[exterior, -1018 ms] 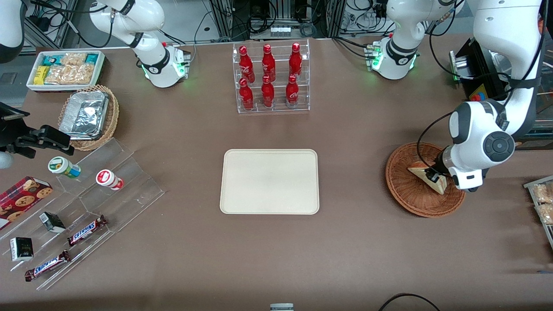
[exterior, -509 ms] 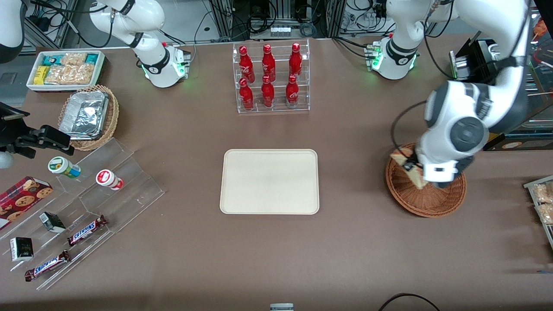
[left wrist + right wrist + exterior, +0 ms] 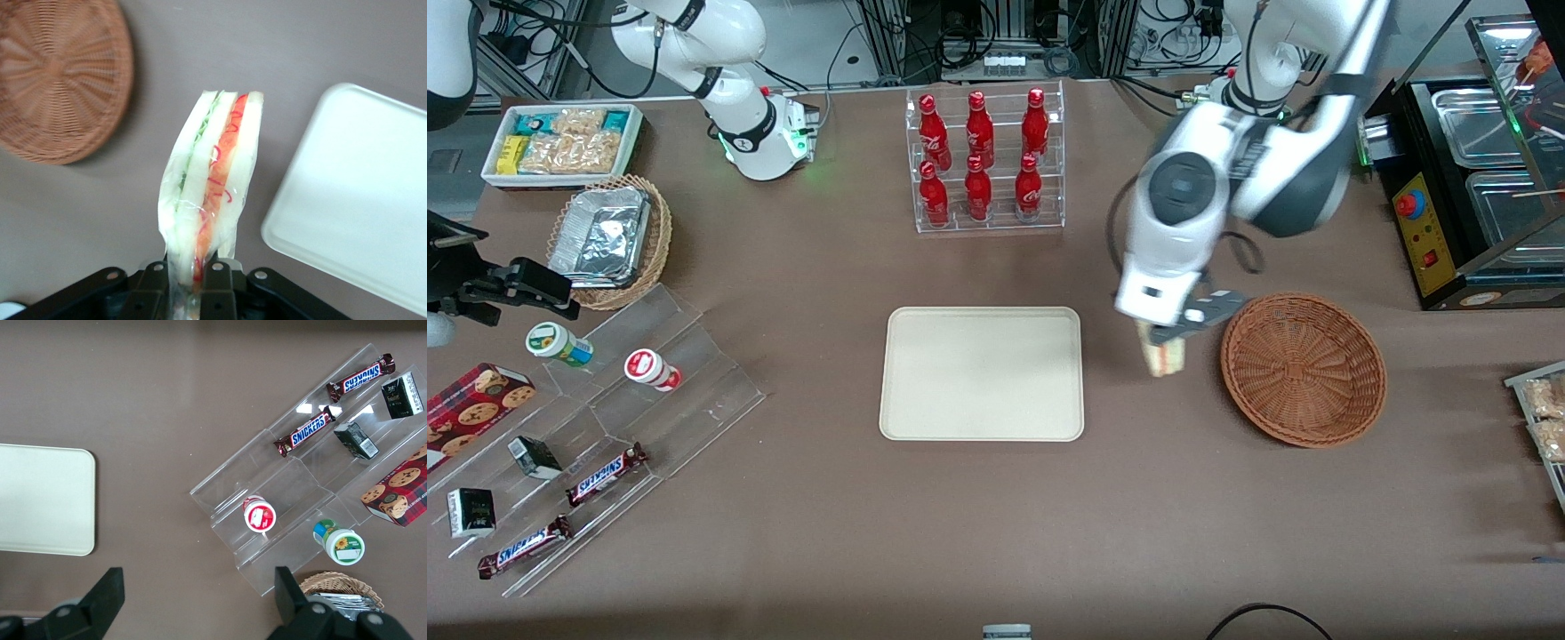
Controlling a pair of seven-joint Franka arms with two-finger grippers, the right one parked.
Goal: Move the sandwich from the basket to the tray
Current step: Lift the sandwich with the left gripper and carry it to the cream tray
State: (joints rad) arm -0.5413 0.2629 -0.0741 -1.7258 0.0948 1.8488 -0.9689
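Tool pinches the plastic-wrapped sandwich wedge (between woven basket and smooth tray).

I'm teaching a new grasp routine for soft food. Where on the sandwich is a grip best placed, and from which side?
Judging by this hold: the gripper pinches one end of the sandwich across its flat bread faces, coming from above. The faces are broad and parallel, so they suit two fingers; the layered filling edge stays free. It hangs between the basket and tray.

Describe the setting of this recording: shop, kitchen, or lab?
Likely a lab mock-up of a snack counter: the hand holds the sandwich between basket and tray, with a cola-bottle rack and cabling nearby.
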